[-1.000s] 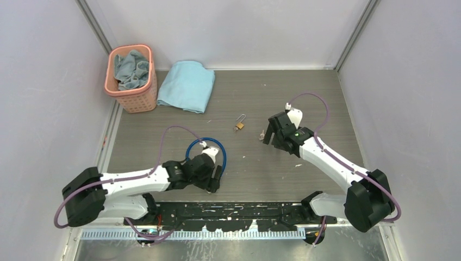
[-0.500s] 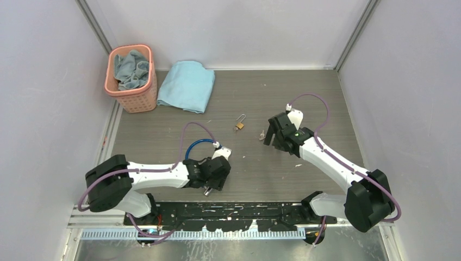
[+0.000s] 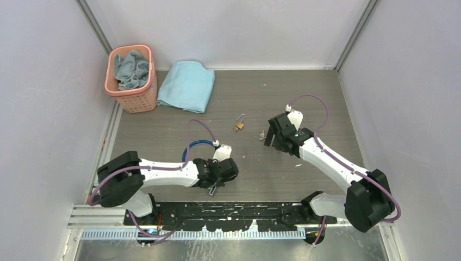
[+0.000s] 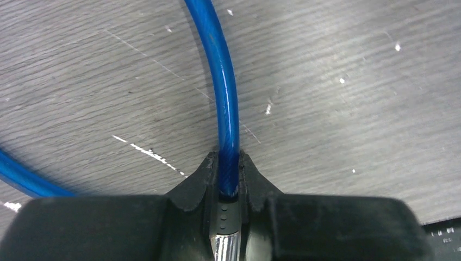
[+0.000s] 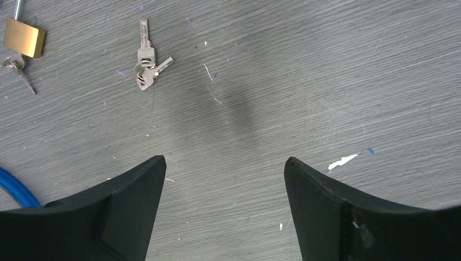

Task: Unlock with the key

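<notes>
Two small silvery keys on a ring (image 5: pixel 145 60) lie flat on the table, ahead and left of my open right gripper (image 5: pixel 224 163), which holds nothing. In the top view these keys (image 3: pixel 262 134) sit just left of the right gripper (image 3: pixel 270 137). The brass padlock (image 5: pixel 22 37) lies further left, with another small key (image 5: pixel 20 75) at its lower end. The padlock (image 3: pixel 239 126) rests mid-table. My left gripper (image 4: pixel 229 163) is shut on the blue cable (image 4: pixel 227 98), just above its silver metal end (image 4: pixel 225 247).
A pink basket (image 3: pixel 130 79) of cloths stands at the back left, with a folded light-blue towel (image 3: pixel 187 86) beside it. The blue cable's loop (image 3: pixel 194 144) curves behind the left gripper (image 3: pixel 213 188), near the table's front edge.
My left gripper has closed on the blue cable and shifted right, dragging the loop with it. The right arm has barely moved.
</notes>
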